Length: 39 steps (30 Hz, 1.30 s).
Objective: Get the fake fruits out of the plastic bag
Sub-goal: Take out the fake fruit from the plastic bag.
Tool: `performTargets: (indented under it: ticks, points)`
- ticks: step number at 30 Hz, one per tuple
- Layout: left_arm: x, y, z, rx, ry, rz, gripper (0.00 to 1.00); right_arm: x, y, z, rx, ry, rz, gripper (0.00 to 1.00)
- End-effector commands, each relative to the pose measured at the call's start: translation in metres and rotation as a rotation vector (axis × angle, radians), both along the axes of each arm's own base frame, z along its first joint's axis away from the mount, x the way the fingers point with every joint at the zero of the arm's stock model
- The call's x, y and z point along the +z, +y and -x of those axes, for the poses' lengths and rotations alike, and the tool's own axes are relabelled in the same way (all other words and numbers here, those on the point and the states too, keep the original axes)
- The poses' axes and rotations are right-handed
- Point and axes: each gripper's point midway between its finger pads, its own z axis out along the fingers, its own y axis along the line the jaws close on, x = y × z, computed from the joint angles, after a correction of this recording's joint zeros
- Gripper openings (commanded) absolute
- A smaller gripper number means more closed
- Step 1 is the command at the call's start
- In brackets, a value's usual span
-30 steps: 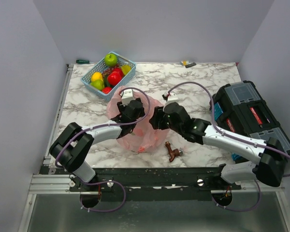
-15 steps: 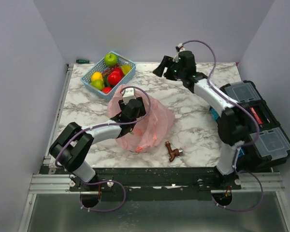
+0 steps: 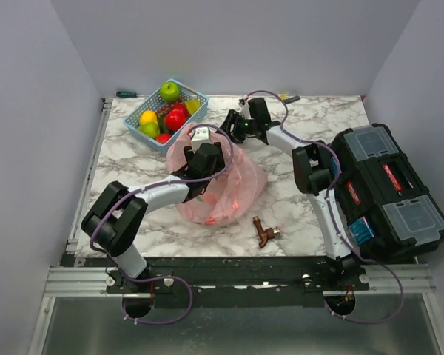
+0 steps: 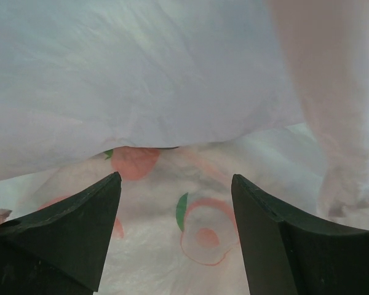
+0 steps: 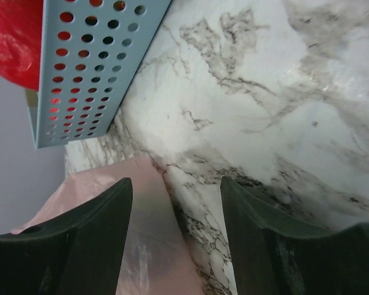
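Observation:
The pink plastic bag [image 3: 235, 186] lies crumpled mid-table. My left gripper [image 3: 206, 160] is open inside its mouth; in the left wrist view [image 4: 175, 178] the jaws stand apart over bag film [image 4: 172, 92] printed with fruit pictures, with nothing between them. I cannot tell whether any fruit lies in the bag. My right gripper [image 3: 233, 127] is open and empty over the marble at the bag's far edge, also shown in the right wrist view [image 5: 176, 181] with the bag [image 5: 141, 246] under its left finger. Fake fruits, a green apple [image 3: 169, 91], a red one [image 3: 175, 118] and a yellow one [image 3: 148, 117], sit in the basket.
The light blue basket [image 3: 196, 109] stands at the back left, close to the right gripper [image 5: 86, 67]. A brown tap-like piece [image 3: 265, 232] lies near the front edge. A black toolbox [image 3: 385, 188] fills the right side. A green-handled tool [image 3: 126, 94] lies at the back edge.
My right arm left the bag, swung up to the back of the table, then came down at the bag's far edge by the basket. The left gripper stayed in the bag.

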Motion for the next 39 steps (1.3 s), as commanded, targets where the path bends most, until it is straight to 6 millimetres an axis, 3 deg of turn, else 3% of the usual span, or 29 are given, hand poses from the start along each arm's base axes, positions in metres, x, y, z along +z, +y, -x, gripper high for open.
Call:
performTargets:
  ticks: [1, 14, 19, 21, 24, 30, 34, 38, 39]
  points:
    - [-0.015, 0.002, -0.002, -0.002, 0.049, -0.056, 0.73, 0.006, 0.020, 0.024, 0.098, 0.044, -0.180, 0.62]
    - [-0.040, 0.005, -0.016, 0.015, 0.067, -0.117, 0.78, -0.019, 0.027, 0.092, 0.206, 0.182, -0.309, 0.53]
    - [-0.041, 0.003, -0.015, 0.002, 0.071, -0.126, 0.74, -0.010, 0.029, 0.120, 0.202, 0.253, -0.353, 0.51]
    - [-0.042, 0.001, -0.013, -0.008, 0.079, -0.126, 0.73, 0.002, 0.030, 0.130, 0.191, 0.274, -0.396, 0.51]
    - [-0.046, -0.003, -0.004, -0.036, 0.112, -0.118, 0.63, 0.020, 0.030, 0.146, 0.191, 0.312, -0.478, 0.49]
    - [-0.052, -0.008, 0.015, -0.055, 0.182, -0.140, 0.61, 0.045, 0.042, 0.189, 0.297, 0.334, -0.549, 0.49]
    - [-0.067, 0.000, 0.026, -0.045, 0.220, -0.151, 0.61, 0.055, 0.039, 0.198, 0.294, 0.311, -0.552, 0.49]
    - [-0.076, 0.000, 0.032, -0.089, 0.219, -0.167, 0.38, 0.046, 0.027, 0.187, 0.207, 0.267, -0.443, 0.51]
    - [-0.076, 0.000, 0.033, -0.102, 0.214, -0.163, 0.38, 0.042, 0.023, 0.183, 0.184, 0.253, -0.383, 0.53]
